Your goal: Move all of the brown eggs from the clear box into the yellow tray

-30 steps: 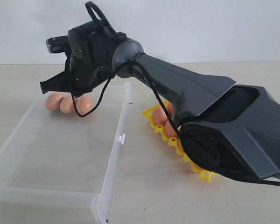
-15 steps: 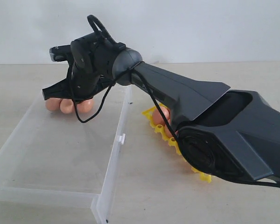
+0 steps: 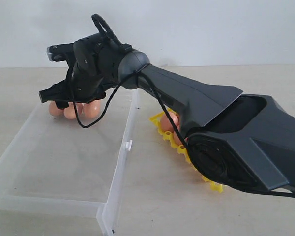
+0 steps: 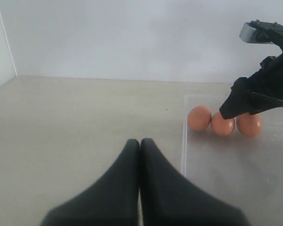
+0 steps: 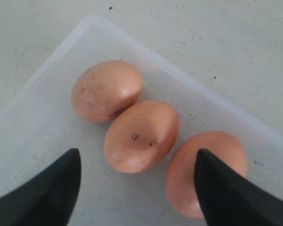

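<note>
In the far left corner of the clear box point(image 3: 123, 147), 3 brown eggs point(image 5: 140, 135) huddled in a row, just under the spread fingers of the right gripper point(image 5: 137, 162). Outside the box over bare table point(image 4: 75, 117), the left gripper point(image 4: 140, 143) pressed together. Right of the box, the yellow tray point(image 3: 214, 184), largely hidden behind the right arm point(image 3: 196, 98).

Left tool point(image 4: 140, 143) pressed closed, three brown eggs point(image 4: 222, 126) lying beyond.

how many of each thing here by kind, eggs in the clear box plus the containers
clear box: 1
yellow tray: 1
brown eggs in the clear box: 3
total: 5
eggs in the tray sit mostly behind the right arm, not counted
</note>
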Available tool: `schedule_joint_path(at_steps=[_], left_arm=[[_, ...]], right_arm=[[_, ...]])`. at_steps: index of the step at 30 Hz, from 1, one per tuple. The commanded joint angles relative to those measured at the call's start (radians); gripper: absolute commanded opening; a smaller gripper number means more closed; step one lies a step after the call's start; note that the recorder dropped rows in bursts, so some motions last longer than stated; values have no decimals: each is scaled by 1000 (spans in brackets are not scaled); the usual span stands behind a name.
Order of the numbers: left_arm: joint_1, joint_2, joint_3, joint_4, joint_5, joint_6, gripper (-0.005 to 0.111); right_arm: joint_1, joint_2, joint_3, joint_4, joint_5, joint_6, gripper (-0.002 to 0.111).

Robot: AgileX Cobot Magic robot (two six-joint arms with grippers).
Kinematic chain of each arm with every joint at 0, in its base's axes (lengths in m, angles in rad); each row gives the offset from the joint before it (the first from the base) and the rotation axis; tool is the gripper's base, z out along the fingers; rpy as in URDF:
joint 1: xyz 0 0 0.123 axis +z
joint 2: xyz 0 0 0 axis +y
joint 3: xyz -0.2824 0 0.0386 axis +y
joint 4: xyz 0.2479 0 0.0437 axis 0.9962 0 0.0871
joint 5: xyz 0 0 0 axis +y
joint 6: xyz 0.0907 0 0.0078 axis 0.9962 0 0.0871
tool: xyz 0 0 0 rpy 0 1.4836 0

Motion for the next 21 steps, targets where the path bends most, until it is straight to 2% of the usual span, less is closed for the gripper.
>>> schedule_joint_path(at_steps=[1, 4, 10, 15, 18, 21], left_arm=[[-5, -3, -4, -5, -1, 1, -4], [-5, -3, -4, -5, -1, 1, -4], [-5, -3, -4, -5, -1, 1, -4], [-5, -3, -4, -5, -1, 1, -4], [-5, -3, -4, -5, -1, 1, -4], [-5, -3, -4, -5, -1, 1, -4]], right_arm=[[-4, -8, -2, -20, 36, 49, 68], [-4, -8, -2, -40, 36, 127, 66], [-4, -18, -2, -40, 23, 137, 66], [-4, -64, -2, -82, -55, 233, 66], [-6, -66, -2, -192, 32, 315, 66], [-7, -56, -2, -201, 90, 325, 66]])
